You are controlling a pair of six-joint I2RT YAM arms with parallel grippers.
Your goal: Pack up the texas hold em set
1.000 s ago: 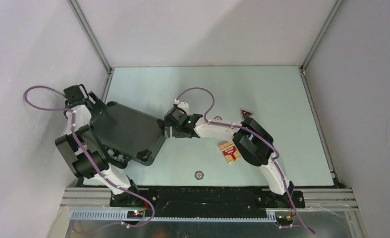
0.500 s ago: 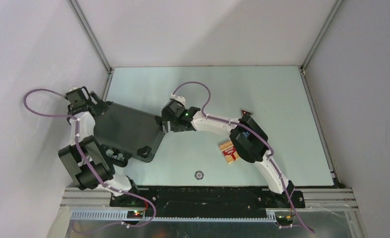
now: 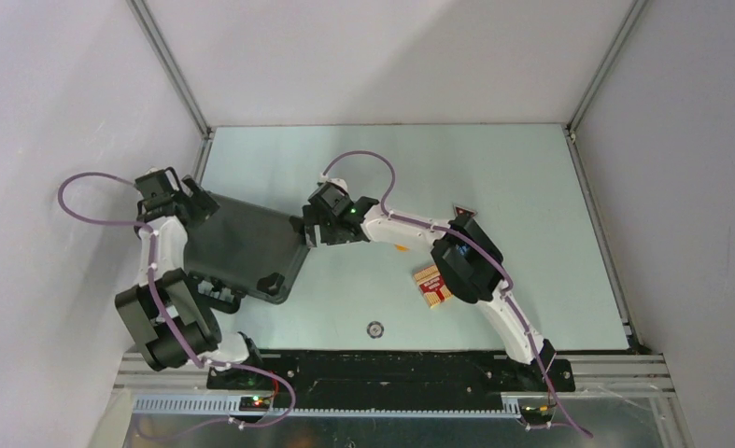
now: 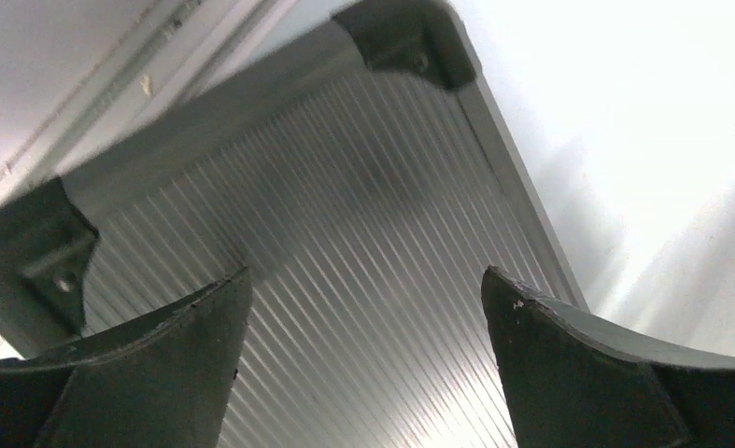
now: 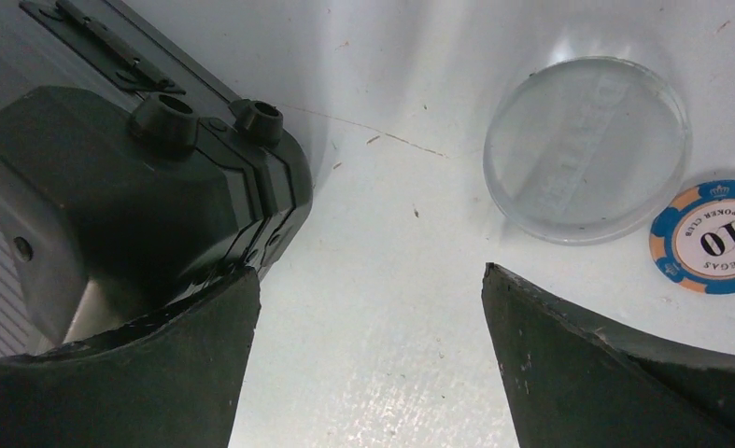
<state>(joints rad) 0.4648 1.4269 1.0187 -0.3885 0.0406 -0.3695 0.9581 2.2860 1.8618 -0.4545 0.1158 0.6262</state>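
The black briefcase [image 3: 242, 247] lies shut at the table's left, its ribbed lid [image 4: 326, 205] filling the left wrist view. My left gripper [image 3: 193, 201] [image 4: 363, 285] hangs open over the case's far left corner, holding nothing. My right gripper [image 3: 307, 233] [image 5: 368, 280] is open beside the case's right corner [image 5: 148, 177], over bare table. A clear round button [image 5: 587, 149] and an orange-and-blue "10" chip [image 5: 713, 233] lie just beyond its fingers. The red-patterned card deck [image 3: 431, 285] and the dark triangular marker [image 3: 463, 213] lie by the right arm.
A small dark-and-white poker chip [image 3: 374, 329] rests near the table's front edge. Grey walls close in the table [image 3: 531, 177] on the left, back and right. The briefcase's left side sits close to the left wall's metal rail [image 3: 203, 149].
My left gripper has swung right and slightly nearer, over the case's far left corner. The right gripper has edged farther along the case's right corner. Both stay open.
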